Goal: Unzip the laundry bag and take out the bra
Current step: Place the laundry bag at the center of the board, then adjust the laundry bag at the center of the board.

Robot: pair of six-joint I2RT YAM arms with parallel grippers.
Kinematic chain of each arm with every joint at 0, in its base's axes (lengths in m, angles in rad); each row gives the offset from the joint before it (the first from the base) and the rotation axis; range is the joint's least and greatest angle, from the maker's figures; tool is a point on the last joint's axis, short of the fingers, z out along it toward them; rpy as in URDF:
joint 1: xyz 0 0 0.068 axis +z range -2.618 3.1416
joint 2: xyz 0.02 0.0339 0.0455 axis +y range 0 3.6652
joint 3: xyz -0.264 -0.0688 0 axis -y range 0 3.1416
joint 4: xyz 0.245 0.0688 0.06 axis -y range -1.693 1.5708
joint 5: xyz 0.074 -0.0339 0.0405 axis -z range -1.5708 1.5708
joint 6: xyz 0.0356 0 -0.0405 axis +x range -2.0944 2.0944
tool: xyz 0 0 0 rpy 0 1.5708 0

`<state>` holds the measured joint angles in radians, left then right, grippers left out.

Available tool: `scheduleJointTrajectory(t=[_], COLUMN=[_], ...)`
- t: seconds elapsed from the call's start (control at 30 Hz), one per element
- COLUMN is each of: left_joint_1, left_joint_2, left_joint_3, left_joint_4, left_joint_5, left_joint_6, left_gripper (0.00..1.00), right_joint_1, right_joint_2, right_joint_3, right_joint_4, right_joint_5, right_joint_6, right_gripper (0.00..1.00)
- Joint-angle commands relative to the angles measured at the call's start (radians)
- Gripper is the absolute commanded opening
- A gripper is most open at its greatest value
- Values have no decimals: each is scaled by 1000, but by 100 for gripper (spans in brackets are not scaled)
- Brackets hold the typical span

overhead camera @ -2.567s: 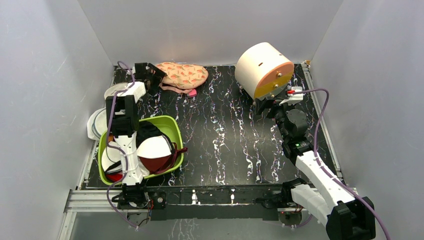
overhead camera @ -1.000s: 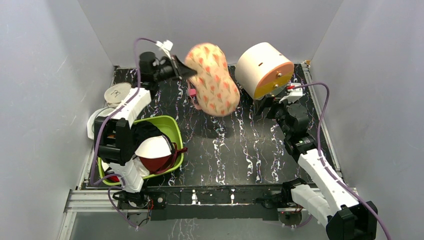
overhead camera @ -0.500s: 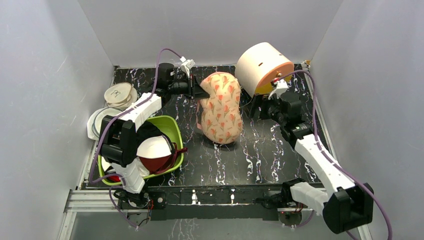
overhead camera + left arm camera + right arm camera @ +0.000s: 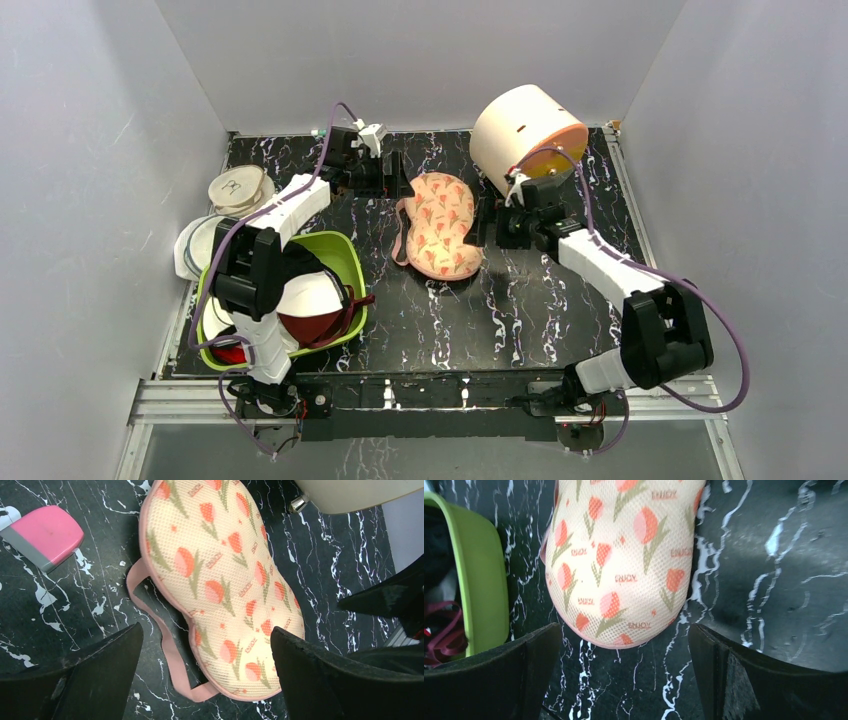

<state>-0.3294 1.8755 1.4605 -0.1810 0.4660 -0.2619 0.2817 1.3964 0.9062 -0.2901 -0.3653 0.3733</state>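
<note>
1. Black white-veined marble-look tabletop [image 4: 480, 320], boxed in by plain grey walls [image 4: 400, 60].
2. Peach tulip-print padded laundry bag [image 4: 440, 228] lies flat mid-table, with its pink strap loop [image 4: 170, 655] alongside.
3. Left gripper [image 4: 205, 632] and right gripper [image 4: 624, 630] are both spread wide near the bag, holding nothing.
4. Bag contents hidden and zipper state unclear. Lime-green plastic basin [image 4: 479, 580] is cut off in the right wrist view.

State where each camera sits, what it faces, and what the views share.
Top external: above, behind the bases, facing down on the table; left arm, right arm show.
Left wrist: on left gripper, facing the laundry bag; open fingers show.
Right wrist: on right gripper, facing bag end and green basin; open fingers show.
Shared: the laundry bag.
</note>
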Motion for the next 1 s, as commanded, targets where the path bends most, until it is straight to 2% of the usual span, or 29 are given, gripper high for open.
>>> scheduleJointTrajectory(t=[0.0,0.23,0.43,0.53,0.57,0.63,0.67,0.73,0.8,0.87,0.9,0.97], left_joint_1=[-5,-7,-7,-7,-7,-7,-7,-7,-8,-35,-144,-227], left_joint_2=[-63,-90,-112,-115,-120,-141,-160,-166,-142,-129,-118,-106], left_joint_3=[7,-26,-37,-37,-39,-53,-65,-62,-46,-46,-46,-49], left_joint_4=[3,72,77,72,73,78,80,58,50,52,25,9], left_joint_5=[18,80,53,37,31,-10,-58,-122,-86,-89,-173,-252], left_joint_6=[-14,-67,-66,-69,-68,-55,-44,-30,-40,-27,51,118], left_gripper=[98,98,98,98,98,98,98,98,99,98,98,96], right_joint_1=[112,198,288,371,391,414,413,407,396,385,378,376], right_joint_2=[23,120,217,258,262,236,187,74,6,-90,-234,-293], right_joint_3=[39,27,110,171,185,180,158,163,176,142,73,48], right_joint_4=[-11,-12,-19,14,45,134,176,53,-81,-127,-79,-54], right_joint_5=[73,256,350,277,199,80,71,240,438,585,658,685], right_joint_6=[0,1,9,54,79,128,145,64,-19,-39,-35,-38], right_gripper=[98,98,98,98,98,98,98,98,98,98,98,98])
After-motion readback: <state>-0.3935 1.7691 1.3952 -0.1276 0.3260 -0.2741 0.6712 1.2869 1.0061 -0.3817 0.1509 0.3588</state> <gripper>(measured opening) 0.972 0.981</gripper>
